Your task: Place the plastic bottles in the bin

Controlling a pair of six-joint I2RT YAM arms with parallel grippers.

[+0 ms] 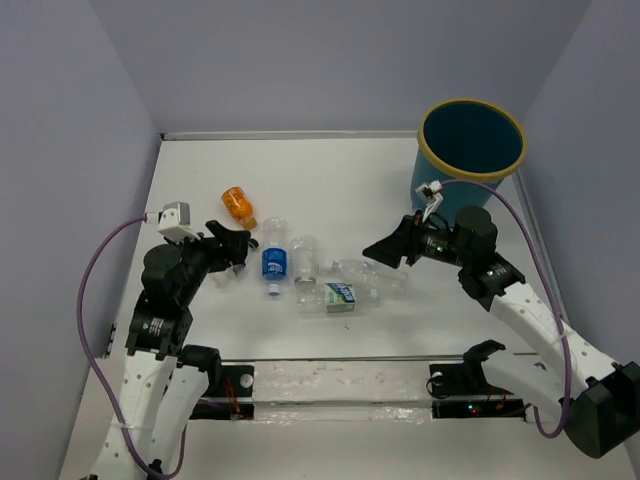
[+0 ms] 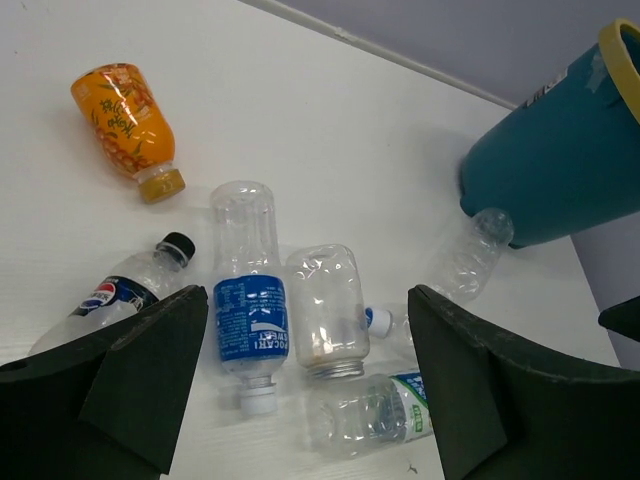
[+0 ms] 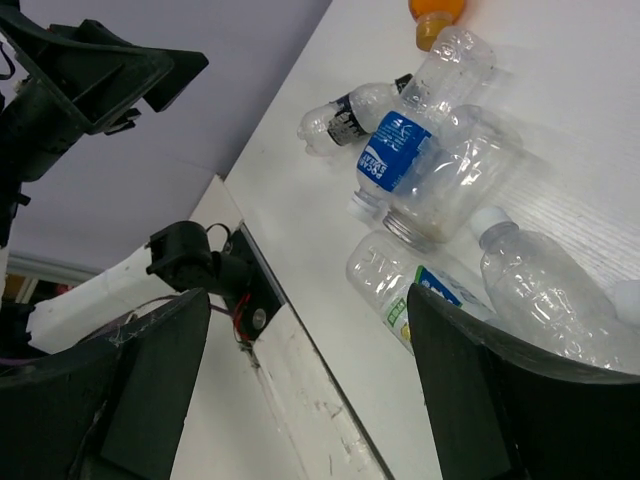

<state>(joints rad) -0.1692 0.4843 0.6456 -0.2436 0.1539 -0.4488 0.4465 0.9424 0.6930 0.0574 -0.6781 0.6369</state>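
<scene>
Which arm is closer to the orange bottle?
Left. The left end effector is close beside the orange bottle; the right end effector is beyond the clear bottles.

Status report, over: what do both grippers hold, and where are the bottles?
Left gripper open, empty. Right gripper open, empty. Plastic bottles lie on table, none seen in bin. Nothing blocks bin.

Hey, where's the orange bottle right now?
In the top view, the orange bottle lies on its side left of centre on the table. It sits apart from the others, just beyond and left of the blue-label bottle.
</scene>
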